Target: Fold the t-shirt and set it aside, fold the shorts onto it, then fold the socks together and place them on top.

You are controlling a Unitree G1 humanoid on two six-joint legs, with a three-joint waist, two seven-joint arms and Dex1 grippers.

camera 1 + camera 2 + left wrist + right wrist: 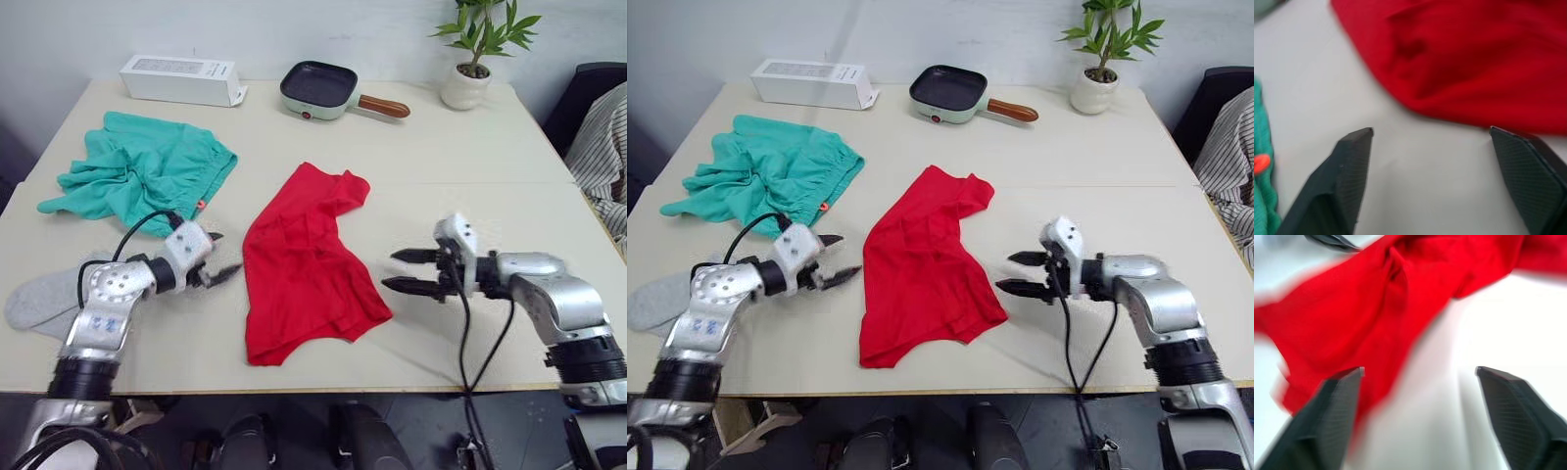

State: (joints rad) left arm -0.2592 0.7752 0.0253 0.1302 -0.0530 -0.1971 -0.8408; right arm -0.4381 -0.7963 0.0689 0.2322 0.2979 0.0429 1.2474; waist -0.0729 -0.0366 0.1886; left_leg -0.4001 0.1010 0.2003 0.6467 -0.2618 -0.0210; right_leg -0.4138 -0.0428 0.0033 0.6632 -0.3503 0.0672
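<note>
Table [411, 147]: box [182, 79], pan [320, 89], plant [476, 49]

We see soft, crumpled cloth: the red t-shirt [304, 259] and the green shorts [147, 171]. The table [470, 157] looks smooth and matt. The little pan [319, 88] is shiny, with a glossy wooden handle [384, 106].

We see silver-grey metal arms with rounded joint housings dotted with small screws and ribbed black wrist collars. Each ends in a white block carrying the left hand [217, 258] and right hand [402, 271], with black, pointed, finely textured fingers [1347, 171]. Black cables loop alongside.
</note>
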